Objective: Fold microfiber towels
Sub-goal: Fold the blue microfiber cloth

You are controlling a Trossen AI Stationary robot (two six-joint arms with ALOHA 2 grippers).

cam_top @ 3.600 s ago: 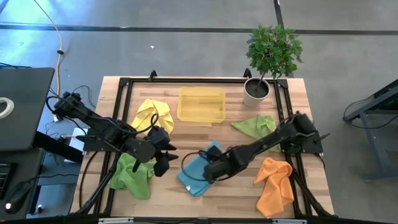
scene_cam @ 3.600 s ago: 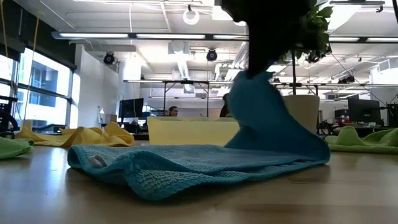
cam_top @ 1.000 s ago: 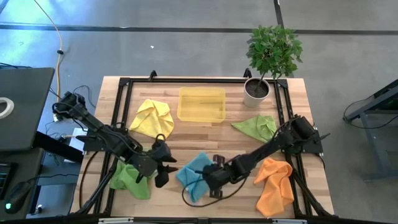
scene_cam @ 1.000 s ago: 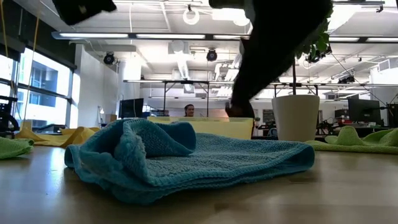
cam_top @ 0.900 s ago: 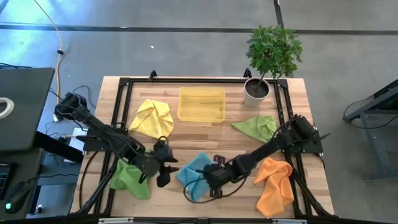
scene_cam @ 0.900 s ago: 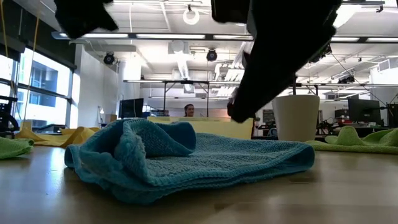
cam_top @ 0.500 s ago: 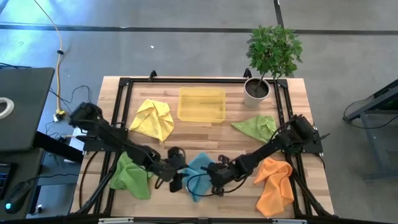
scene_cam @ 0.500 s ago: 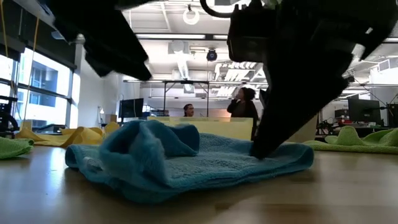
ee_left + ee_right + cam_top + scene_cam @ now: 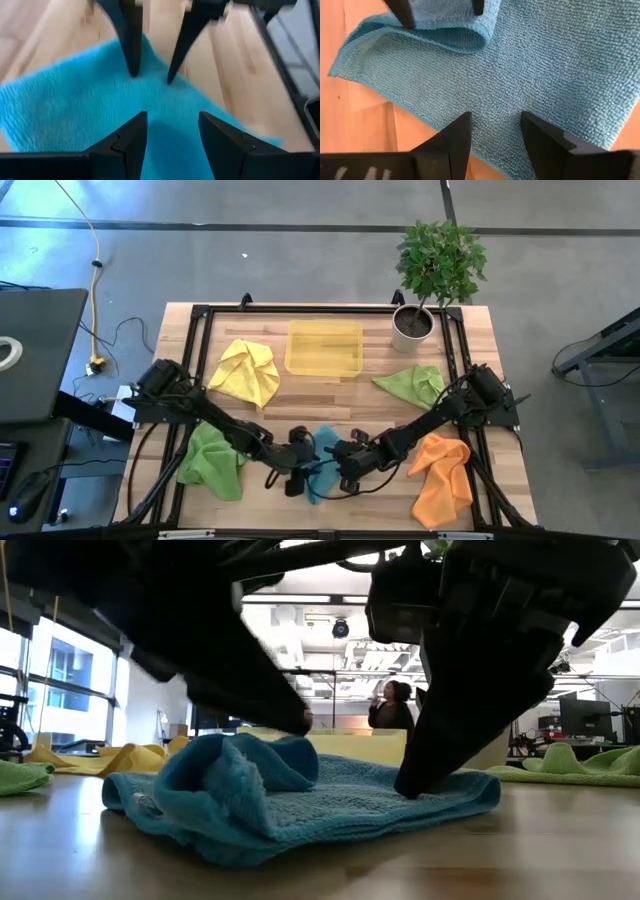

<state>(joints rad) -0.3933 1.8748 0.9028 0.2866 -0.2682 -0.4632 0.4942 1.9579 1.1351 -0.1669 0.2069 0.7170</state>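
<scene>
The blue microfiber towel (image 9: 322, 450) lies crumpled near the table's front middle. One corner is folded back over itself (image 9: 451, 31), and the rest lies flat on the wood. My left gripper (image 9: 172, 125) hangs open over the towel's left part, its tip (image 9: 300, 721) just above the raised fold. My right gripper (image 9: 495, 125) is open over the flat right part (image 9: 440, 795). The two grippers point at each other (image 9: 297, 468) (image 9: 344, 464). Yellow (image 9: 247, 370), orange (image 9: 442, 475) and two green towels (image 9: 208, 460) (image 9: 415, 383) lie apart on the table. My left gripper is open close above the blue towel's folded-back corner (image 9: 285, 755); whether a fingertip touches it I cannot tell. My right gripper slants down from the table's right with its jaws open. Its fingertips (image 9: 410, 785) stand on the flat single layer near the towel's right edge (image 9: 150, 82), pinching nothing.
A translucent yellow tray (image 9: 323, 347) stands at the far middle, with a potted plant (image 9: 415, 320) at the far right corner. A black frame rail (image 9: 195, 360) runs round the table. Bare wood shows in front of the blue towel (image 9: 450, 860).
My left gripper has swung toward the table's right and come down, rolling a little, from beside the green towel to just over the blue towel's fold. My right gripper has sunk a little onto the towel's flat part. The left stays open; the right was shut and has opened. The towel's raised part has come down, and its left corner is now folded back.
</scene>
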